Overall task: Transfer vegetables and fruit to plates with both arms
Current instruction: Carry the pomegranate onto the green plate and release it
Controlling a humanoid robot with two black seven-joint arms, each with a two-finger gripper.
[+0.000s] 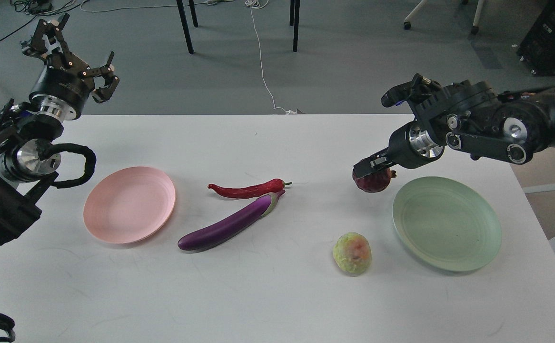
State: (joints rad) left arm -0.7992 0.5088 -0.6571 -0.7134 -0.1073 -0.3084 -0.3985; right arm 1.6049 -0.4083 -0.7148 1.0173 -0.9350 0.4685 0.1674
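Note:
My right gripper (371,167) is shut on the dark red pomegranate-like fruit (373,180) and holds it in the air, left of the pale green plate (447,223). The yellow-green fruit (352,253) lies on the white table in front of it. The purple eggplant (232,222) and the red chili pepper (248,189) lie side by side at the table's middle. The pale pink plate (129,204) sits at the left and holds nothing. My left gripper (75,55) is open and raised beyond the table's far left corner.
The white table (268,300) ends at the right just past the green plate. Chair legs (185,26) and a white cable (261,57) are on the grey floor behind.

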